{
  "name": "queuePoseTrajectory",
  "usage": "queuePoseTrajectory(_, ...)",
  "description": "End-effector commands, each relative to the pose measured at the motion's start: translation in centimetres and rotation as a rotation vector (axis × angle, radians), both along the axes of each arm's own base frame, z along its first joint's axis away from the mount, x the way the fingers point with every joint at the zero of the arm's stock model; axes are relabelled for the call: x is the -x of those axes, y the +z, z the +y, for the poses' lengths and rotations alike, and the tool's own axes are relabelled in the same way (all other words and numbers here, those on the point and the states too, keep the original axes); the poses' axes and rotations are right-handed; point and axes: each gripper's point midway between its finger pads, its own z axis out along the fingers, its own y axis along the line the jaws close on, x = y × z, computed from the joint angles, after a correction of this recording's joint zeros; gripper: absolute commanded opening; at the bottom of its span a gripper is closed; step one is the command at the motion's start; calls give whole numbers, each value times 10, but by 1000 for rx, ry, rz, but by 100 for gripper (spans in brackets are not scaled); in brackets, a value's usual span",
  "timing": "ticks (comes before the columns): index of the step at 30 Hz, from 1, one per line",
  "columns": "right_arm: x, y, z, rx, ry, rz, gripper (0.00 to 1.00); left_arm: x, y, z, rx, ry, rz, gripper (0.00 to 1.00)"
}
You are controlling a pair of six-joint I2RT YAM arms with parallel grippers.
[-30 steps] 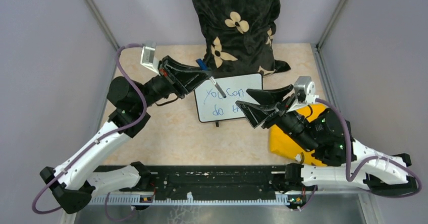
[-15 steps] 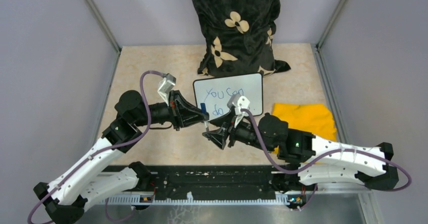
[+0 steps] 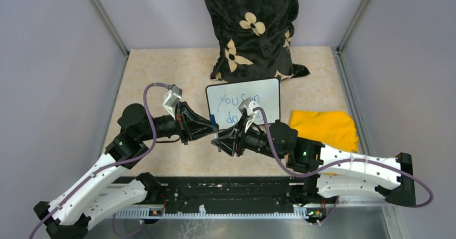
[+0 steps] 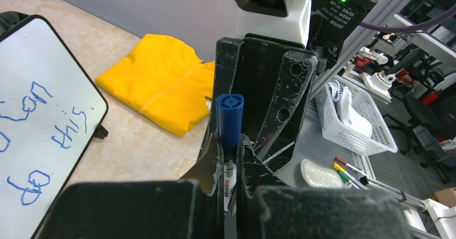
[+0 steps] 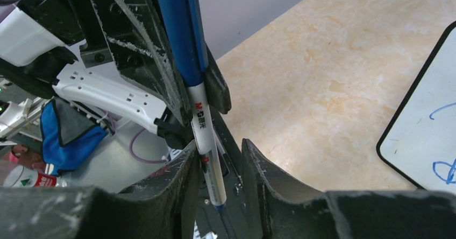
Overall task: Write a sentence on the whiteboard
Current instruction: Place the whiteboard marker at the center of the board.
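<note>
My left gripper [image 3: 213,127] and right gripper [image 3: 220,141] are nose to nose just in front of the whiteboard [image 3: 269,93], with just the marker between them. The marker [image 5: 188,40] clamped in my left jaws pokes between my right fingers [image 5: 263,169], with a bit of slack on one side. A yellow cloth [image 3: 325,127] lies just right of the board. A black floral bag [image 3: 250,32] stands right against its far edge. The left side of the table [image 3: 156,75] is bare, plenty of room to swing through there.
</note>
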Motion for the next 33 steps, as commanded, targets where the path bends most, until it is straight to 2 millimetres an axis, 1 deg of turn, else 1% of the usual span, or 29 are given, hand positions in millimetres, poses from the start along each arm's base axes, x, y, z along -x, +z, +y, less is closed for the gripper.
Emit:
queuePoseTrajectory(1, 1, 24, 7, -117, 41, 34, 31, -1, 1, 3, 14, 20, -32, 0)
queuePoseTrajectory(6, 2, 12, 13, -97, 56, 45, 22, -5, -1, 6, 30, 58, -30, 0)
queuePoseTrajectory(9, 0, 6, 15, -87, 53, 47, 14, -7, -4, 8, 35, 74, -24, 0)
queuePoseTrajectory(11, -1, 3, 16, -77, 48, 47, 12, -8, -7, 9, 32, 88, -18, 0)
queuePoseTrajectory(12, -2, 1, 16, -70, 46, 49, 12, -9, -8, 10, 33, 99, -16, 0)
queuePoseTrajectory(13, -1, -1, 16, -65, 47, 50, 15, -10, -8, 11, 34, 106, -19, 0)
queuePoseTrajectory(15, -1, -4, 17, -55, 49, 56, 24, -11, -7, 14, 40, 126, -24, 0)
queuePoseTrajectory(17, 0, -6, 17, -51, 53, 62, 29, -12, -6, 15, 43, 138, -31, 0)
queuePoseTrajectory(20, 0, -8, 17, -49, 55, 69, 30, -13, -6, 16, 42, 147, -30, 0)
queuePoseTrajectory(22, 0, -11, 19, -43, 58, 73, 25, -13, -7, 16, 42, 149, -28, 0)
queuePoseTrajectory(25, 0, -12, 19, -41, 56, 73, 11, -13, -9, 15, 40, 143, -18, 0)
queuePoseTrajectory(26, 0, -12, 20, -42, 56, 71, 7, -12, -9, 15, 40, 140, -15, 4)
queuePoseTrajectory(27, -1, -12, 20, -44, 56, 68, 3, -11, -10, 15, 40, 133, -11, 11)
queuePoseTrajectory(28, -1, -11, 20, -45, 55, 64, 0, -10, -11, 15, 40, 129, -5, 22)
queuePoseTrajectory(29, -2, -10, 20, -48, 52, 60, 0, -9, -12, 14, 40, 119, 1, 31)
queuePoseTrajectory(30, -2, -10, 20, -49, 50, 56, 0, -8, -14, 13, 39, 112, 10, 37)
queuePoseTrajectory(32, -3, -9, 20, -53, 46, 48, 0, -6, -20, 12, 33, 98, 33, 45)
queuePoseTrajectory(33, -4, -9, 20, -53, 45, 45, 0, -6, -24, 11, 28, 96, 47, 46)
